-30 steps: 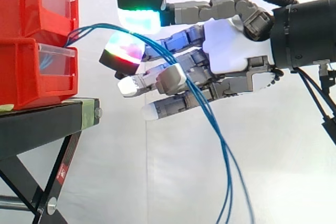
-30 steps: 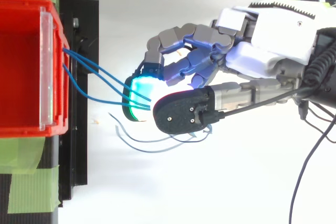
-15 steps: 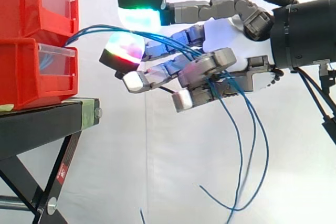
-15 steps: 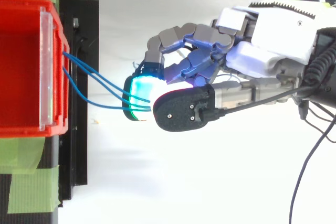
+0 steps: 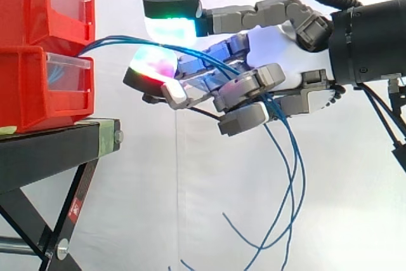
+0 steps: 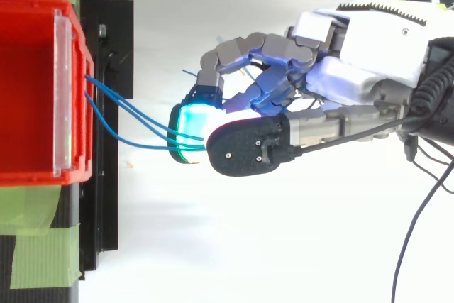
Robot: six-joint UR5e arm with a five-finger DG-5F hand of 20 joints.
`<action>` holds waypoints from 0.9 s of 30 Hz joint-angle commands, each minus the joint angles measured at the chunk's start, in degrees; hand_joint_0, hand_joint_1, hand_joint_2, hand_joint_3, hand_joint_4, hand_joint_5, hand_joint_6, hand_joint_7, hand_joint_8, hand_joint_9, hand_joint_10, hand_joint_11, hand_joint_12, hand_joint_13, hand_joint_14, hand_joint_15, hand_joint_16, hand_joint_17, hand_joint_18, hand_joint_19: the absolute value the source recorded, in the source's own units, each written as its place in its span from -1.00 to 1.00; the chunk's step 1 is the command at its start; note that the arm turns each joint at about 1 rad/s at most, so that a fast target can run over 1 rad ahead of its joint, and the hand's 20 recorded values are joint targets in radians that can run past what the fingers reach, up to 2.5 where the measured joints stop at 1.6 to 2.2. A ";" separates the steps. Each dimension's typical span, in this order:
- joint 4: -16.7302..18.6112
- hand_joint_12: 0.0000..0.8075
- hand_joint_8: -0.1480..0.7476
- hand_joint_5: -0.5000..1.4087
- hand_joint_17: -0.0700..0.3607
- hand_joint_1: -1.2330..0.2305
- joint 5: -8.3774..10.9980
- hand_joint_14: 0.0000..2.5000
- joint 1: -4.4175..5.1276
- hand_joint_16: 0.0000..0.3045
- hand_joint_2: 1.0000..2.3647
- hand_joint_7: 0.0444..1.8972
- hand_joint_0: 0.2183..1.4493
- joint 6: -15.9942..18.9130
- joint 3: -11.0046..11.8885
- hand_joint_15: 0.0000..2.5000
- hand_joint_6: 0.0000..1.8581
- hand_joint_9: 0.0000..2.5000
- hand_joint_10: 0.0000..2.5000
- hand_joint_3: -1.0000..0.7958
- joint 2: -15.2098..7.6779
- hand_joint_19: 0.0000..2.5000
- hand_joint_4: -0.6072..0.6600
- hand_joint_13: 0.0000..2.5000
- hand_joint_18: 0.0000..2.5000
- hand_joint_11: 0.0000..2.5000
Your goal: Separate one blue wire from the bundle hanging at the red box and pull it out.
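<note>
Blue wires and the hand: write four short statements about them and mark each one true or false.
1. The blue wires run from between the stacked red bins across to the hand. True.
2. The hand's fingers are straight and clear of the wires. False: they are curled round the wires.
3. Past the hand, the wires' loose ends hang down below it. True.
4. The red bins stand on a white table. False: they stand on a black stand.
</note>
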 commanded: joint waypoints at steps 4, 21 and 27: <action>-0.35 -0.16 0.20 -0.66 -0.26 -0.21 0.05 0.95 0.01 -0.74 -0.96 0.12 -0.30 -0.09 0.02 0.00 -0.19 -0.22 -0.99 -0.02 0.04 0.46 0.37 -0.21 -0.04 -0.09; -17.76 -0.15 0.18 -0.67 -0.25 -0.22 -0.30 0.72 -0.08 -0.73 -0.96 0.11 -0.29 -0.36 5.21 0.04 -0.19 -0.26 -0.99 -0.05 0.04 0.36 0.36 -0.19 -0.12 -0.12; -23.29 -0.15 0.18 -0.67 -0.24 -0.22 -0.74 0.69 0.01 -0.73 -0.96 0.11 -0.29 -3.17 6.08 0.05 -0.19 -0.27 -0.99 -0.05 1.44 0.36 0.36 -0.19 -0.12 -0.13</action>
